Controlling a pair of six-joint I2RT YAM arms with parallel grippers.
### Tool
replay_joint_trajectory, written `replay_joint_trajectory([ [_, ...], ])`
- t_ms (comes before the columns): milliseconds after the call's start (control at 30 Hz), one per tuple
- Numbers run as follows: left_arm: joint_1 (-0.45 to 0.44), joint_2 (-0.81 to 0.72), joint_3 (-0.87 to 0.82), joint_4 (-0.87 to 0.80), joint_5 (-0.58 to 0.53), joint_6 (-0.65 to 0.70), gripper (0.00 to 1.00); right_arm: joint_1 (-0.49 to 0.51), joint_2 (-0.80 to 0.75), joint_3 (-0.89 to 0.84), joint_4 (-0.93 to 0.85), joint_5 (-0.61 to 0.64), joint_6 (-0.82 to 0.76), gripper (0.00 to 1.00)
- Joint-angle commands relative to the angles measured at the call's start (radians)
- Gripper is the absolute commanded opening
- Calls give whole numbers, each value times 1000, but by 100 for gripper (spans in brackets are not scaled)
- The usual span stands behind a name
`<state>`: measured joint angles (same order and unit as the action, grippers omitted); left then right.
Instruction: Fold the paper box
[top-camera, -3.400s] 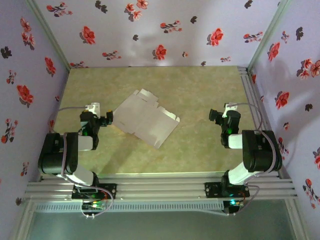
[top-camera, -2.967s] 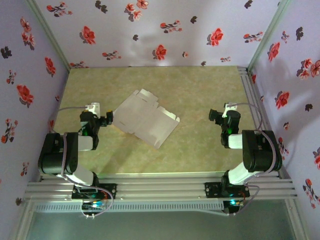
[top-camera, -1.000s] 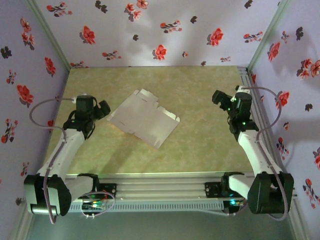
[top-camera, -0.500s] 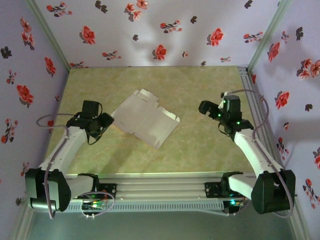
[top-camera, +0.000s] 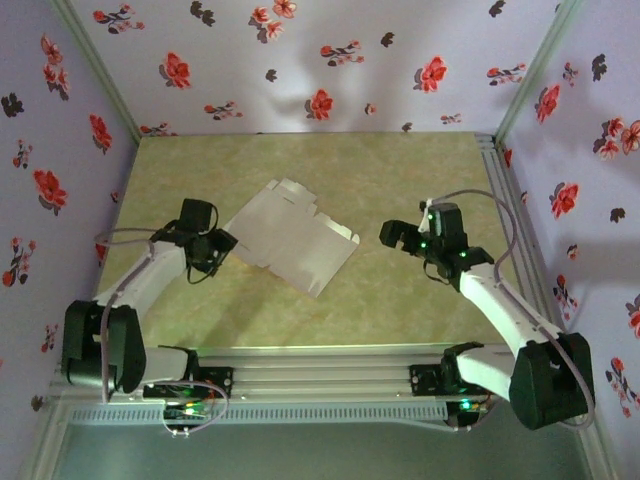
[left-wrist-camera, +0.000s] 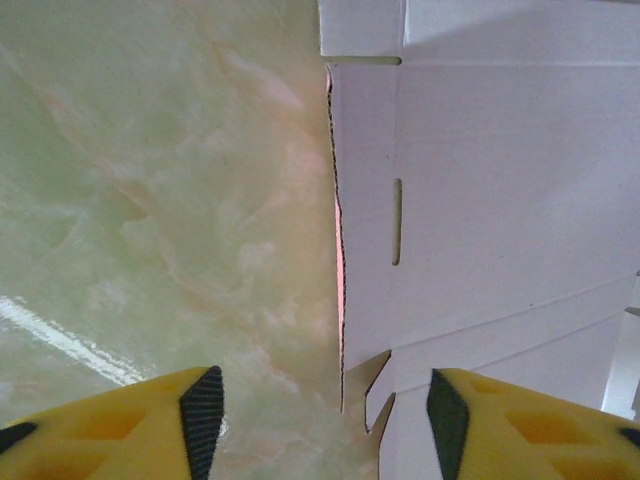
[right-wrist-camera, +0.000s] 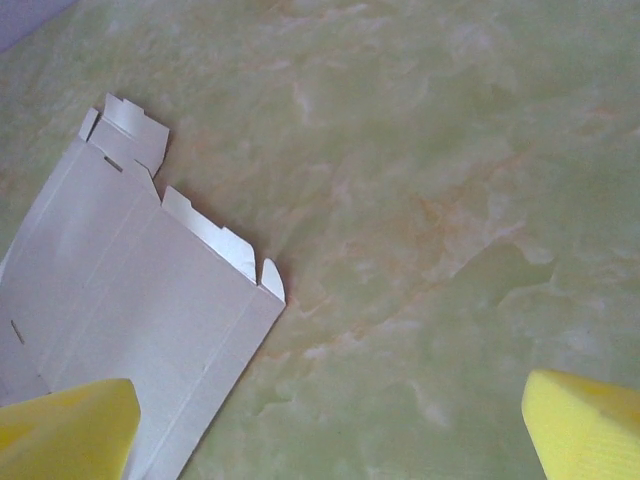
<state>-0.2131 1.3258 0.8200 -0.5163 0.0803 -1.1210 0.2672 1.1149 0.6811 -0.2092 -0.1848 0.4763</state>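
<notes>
The paper box (top-camera: 288, 237) lies flat and unfolded in the middle of the table, pale grey-white face up, with notched tabs along its far edge. In the left wrist view the paper box (left-wrist-camera: 490, 220) shows a thin salmon-pink line along its left edge. My left gripper (top-camera: 222, 243) hovers open at that left edge; its yellow fingers (left-wrist-camera: 150, 425) straddle the edge with nothing between them. My right gripper (top-camera: 392, 236) is open to the right of the box, apart from it. The box's right corner (right-wrist-camera: 150, 320) lies at the lower left of the right wrist view.
The table (top-camera: 420, 160) is a green marbled surface, walled by floral-patterned panels (top-camera: 300, 60) at the back and both sides. An aluminium rail (top-camera: 320, 372) runs along the near edge by the arm bases.
Both arms have unfolded from their rest poses and reached inward towards the box; the left gripper came to its left edge, the right gripper moved left towards its right corner. The box has not moved.
</notes>
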Motion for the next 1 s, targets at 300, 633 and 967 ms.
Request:
replay_joint_trajectory([
  [300, -10, 169, 68, 98, 26, 23, 46, 11, -47, 5, -18, 18, -7, 99],
  [633, -11, 234, 70, 108, 24, 33, 36, 11, -55, -3, -38, 49, -11, 99],
  [967, -11, 260, 70, 115, 13, 56, 19, 11, -59, -9, -43, 61, 5, 99],
])
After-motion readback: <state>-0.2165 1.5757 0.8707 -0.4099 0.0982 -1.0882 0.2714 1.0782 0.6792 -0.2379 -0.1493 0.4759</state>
